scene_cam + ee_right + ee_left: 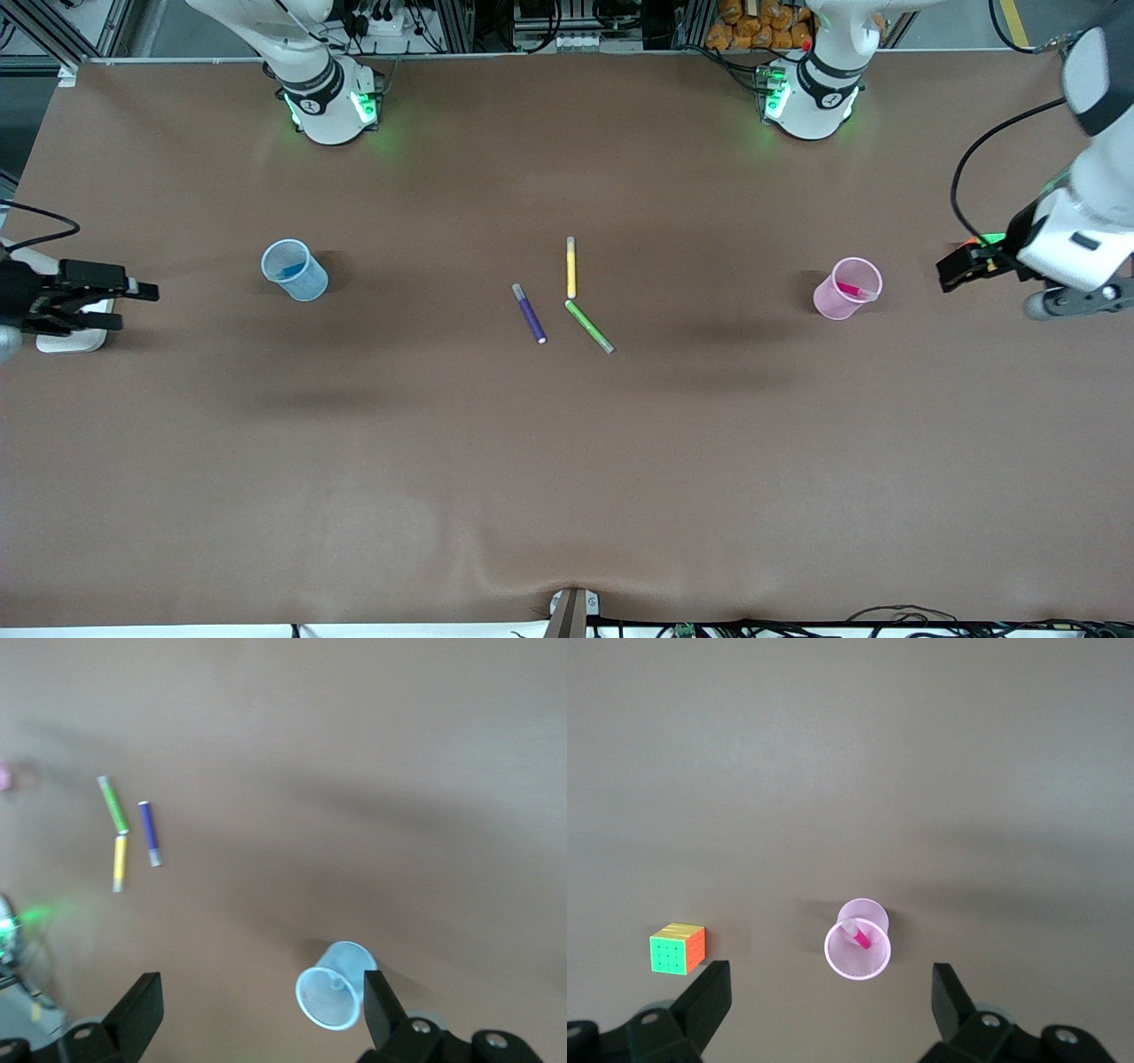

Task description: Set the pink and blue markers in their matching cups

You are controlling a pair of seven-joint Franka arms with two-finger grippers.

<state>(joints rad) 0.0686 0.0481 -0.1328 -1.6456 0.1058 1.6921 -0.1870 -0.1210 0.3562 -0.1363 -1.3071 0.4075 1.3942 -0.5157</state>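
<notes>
I see a brown-covered table [567,461] carrying a few small things. Toward the right arm's end stands a pale blue cup [294,270], upright. Toward the left arm's end stands a pale pink cup [846,289], also upright. Between them, near the middle, three pens lie flat: a yellow pen [571,267], a green pen [589,326] just beside its nearer end, and a dark purple pen [529,313] close by. My left wrist view also shows a colour-tiled puzzle cube [678,948] resting near the pink cup.

table [567,461]: brown cover, slight wrinkle at near edge
far edge: metal frame rails [496,22], cables
light: soft shadows, green glow on cover
</notes>
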